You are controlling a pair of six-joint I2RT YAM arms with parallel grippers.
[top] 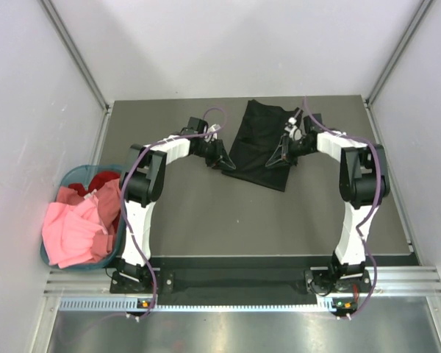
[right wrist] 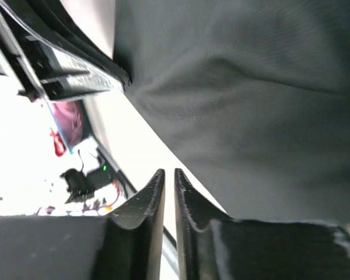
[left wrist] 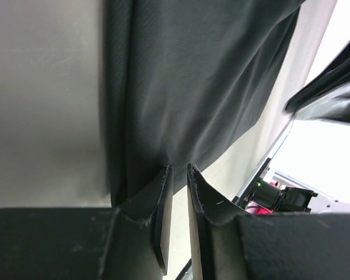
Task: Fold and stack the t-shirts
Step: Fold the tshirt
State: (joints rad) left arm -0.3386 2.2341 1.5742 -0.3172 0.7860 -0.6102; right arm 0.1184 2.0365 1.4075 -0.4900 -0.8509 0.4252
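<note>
**Black shirt at the far middle, both grippers at its near edge**

Much is hidden. In the wrist views the black t-shirt [top: 259, 140] is only a dark sheet cut off by the frame, and from above no collar or sleeves can be made out. The left gripper [top: 222, 162] sits at the shirt's near-left corner. Its fingers [left wrist: 163, 198] are drawn almost together, and a fold of the cloth runs into their tips. The right gripper [top: 277, 159] is over the near-right part of the shirt. Its fingers [right wrist: 154, 192] are nearly pressed together right at the cloth's edge (whether any fabric is caught there cannot be told).

The shirt lies flat, its long axis running far to near and leaning slightly right at the far end.

The table [top: 242, 220] is dull grey-brown, enclosed by pale walls [top: 220, 44], with a metal rail [top: 242, 283] along its near edge. Left of the table, a teal basket [top: 73, 175] holds a crumpled pink t-shirt [top: 73, 232] and a red t-shirt [top: 103, 182]
</note>
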